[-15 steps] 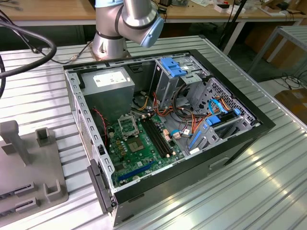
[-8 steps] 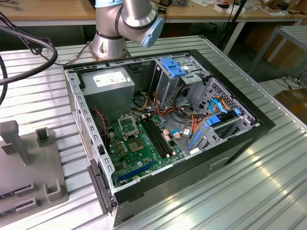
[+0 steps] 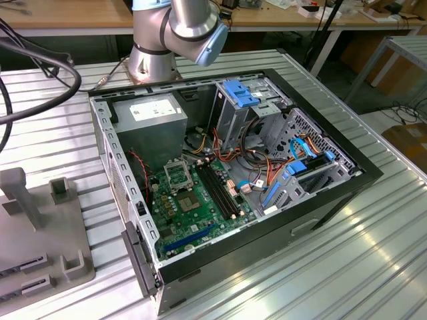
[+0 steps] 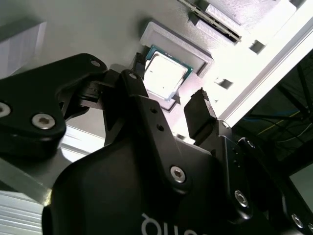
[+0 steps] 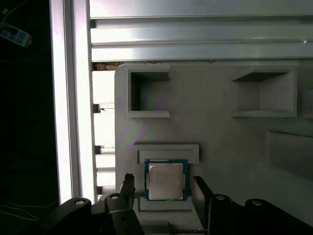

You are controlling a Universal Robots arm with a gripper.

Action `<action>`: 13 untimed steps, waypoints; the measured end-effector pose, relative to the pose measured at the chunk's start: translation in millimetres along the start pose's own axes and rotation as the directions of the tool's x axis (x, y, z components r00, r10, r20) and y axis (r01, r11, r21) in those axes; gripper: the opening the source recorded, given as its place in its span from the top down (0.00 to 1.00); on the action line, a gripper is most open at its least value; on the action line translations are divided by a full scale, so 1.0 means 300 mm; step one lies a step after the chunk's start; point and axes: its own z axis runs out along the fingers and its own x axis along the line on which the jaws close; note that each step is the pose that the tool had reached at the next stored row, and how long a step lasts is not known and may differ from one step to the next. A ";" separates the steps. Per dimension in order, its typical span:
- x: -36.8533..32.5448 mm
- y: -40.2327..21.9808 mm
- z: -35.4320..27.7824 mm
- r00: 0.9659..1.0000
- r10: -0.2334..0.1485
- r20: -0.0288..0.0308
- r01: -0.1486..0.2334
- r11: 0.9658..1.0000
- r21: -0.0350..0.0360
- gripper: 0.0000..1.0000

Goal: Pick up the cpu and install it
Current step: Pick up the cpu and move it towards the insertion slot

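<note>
A grey fixture [image 3: 40, 233] sits at the exterior view's left, with the open computer case [image 3: 233, 167] (lying on its side) beside it, green board [image 3: 193, 207] exposed. In both wrist views the gripper [image 5: 164, 188] hovers, fingers [image 5: 128, 185] spread either side of the cpu [image 5: 166, 180], which lies flat in the fixture's recess.

Silver-grey square cpu [image 5: 166, 180] lies flat in grey holder [image 5: 166, 152].

A wooden workbench [image 3: 67, 15] stands behind the ribbed metal table [image 3: 347, 260].
</note>
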 end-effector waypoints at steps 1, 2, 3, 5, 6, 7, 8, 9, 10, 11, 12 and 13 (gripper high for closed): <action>-0.001 0.001 0.002 1.000 0.000 0.000 0.000 1.000 0.000 0.41; -0.002 0.001 0.004 1.000 0.000 0.000 0.000 1.000 0.000 0.41; -0.004 0.001 0.006 1.000 0.000 0.000 0.000 1.000 0.000 0.41; -0.009 0.001 0.012 1.000 0.000 0.000 0.000 1.000 0.000 0.41; -0.011 0.001 0.013 1.000 0.000 0.000 0.000 1.000 0.000 0.41; -0.011 0.001 0.014 1.000 0.000 0.000 0.000 1.000 0.000 0.41; -0.011 0.001 0.015 1.000 0.000 0.000 0.000 1.000 0.000 0.41; -0.011 0.001 0.016 1.000 0.000 0.000 0.000 1.000 0.000 0.41; -0.011 0.001 0.018 1.000 0.000 0.000 0.000 1.000 0.000 0.41; -0.011 0.001 0.018 1.000 0.000 0.000 0.000 1.000 0.000 0.41; -0.011 0.001 0.018 1.000 0.000 0.000 0.000 1.000 0.000 0.41; -0.011 0.001 0.019 1.000 0.000 0.000 0.000 1.000 0.000 0.41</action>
